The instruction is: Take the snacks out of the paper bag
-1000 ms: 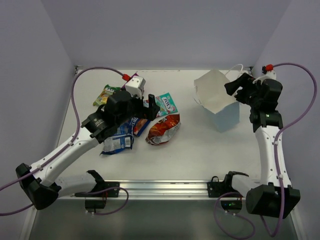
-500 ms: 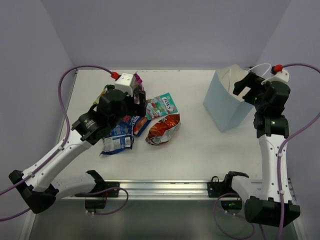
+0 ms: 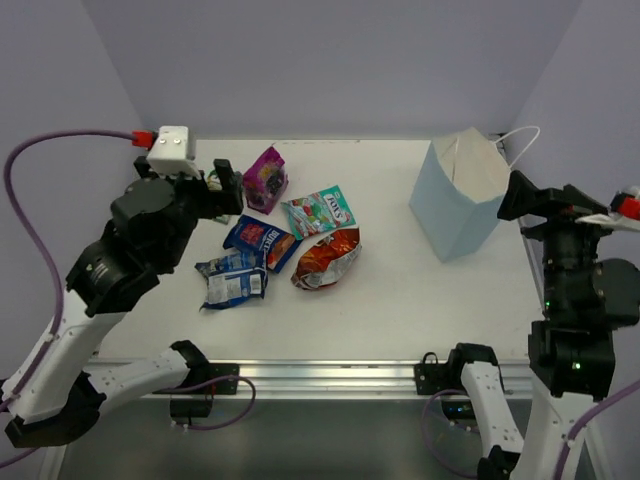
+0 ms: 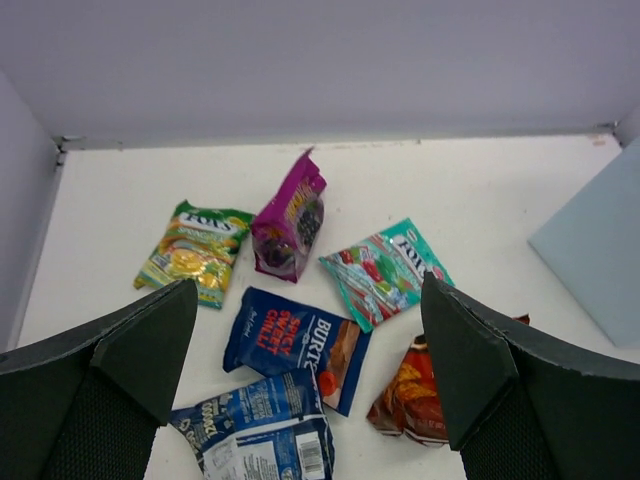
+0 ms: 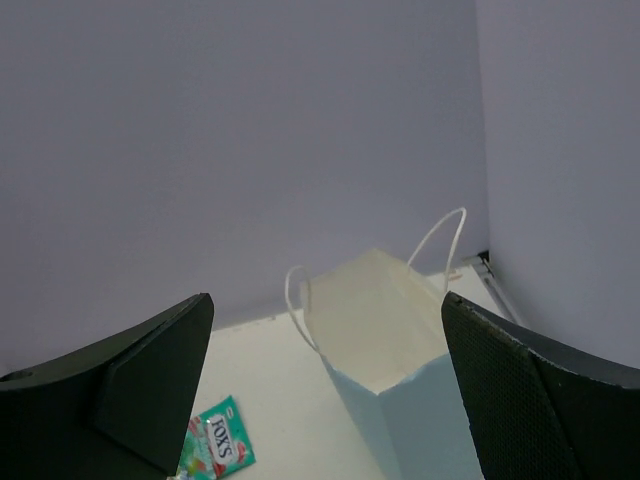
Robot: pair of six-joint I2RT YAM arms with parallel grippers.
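Left gripper (image 4: 308, 290): released, jaws wide, nothing between them; it hangs high over the desk (image 3: 400, 300), probably because nothing here needs lifting.
Green packet (image 4: 195, 250): leftmost, flat on the desk, crinkly foil.
Magenta packet (image 4: 290, 225): just beside it, puffed, propped on one edge.
Blue-white packet (image 4: 265, 430): nearest the arms, creased, barcode up.
Dark blue packet (image 4: 295, 345): flat rectangle with a red corner, touching the blue-white one.
Teal packet (image 4: 385, 270): flat and glossy, with crimped ends.
Orange packet (image 4: 410, 385): crumpled, just beside the teal one.
Bag (image 3: 465, 195): upright, well apart from the six packets; stiff pale blue paper, white inside, thin cord handles. No packet shows in its open mouth, so the emptying looks finished.
Right gripper (image 5: 325, 300): released and empty, near the bag without touching it.
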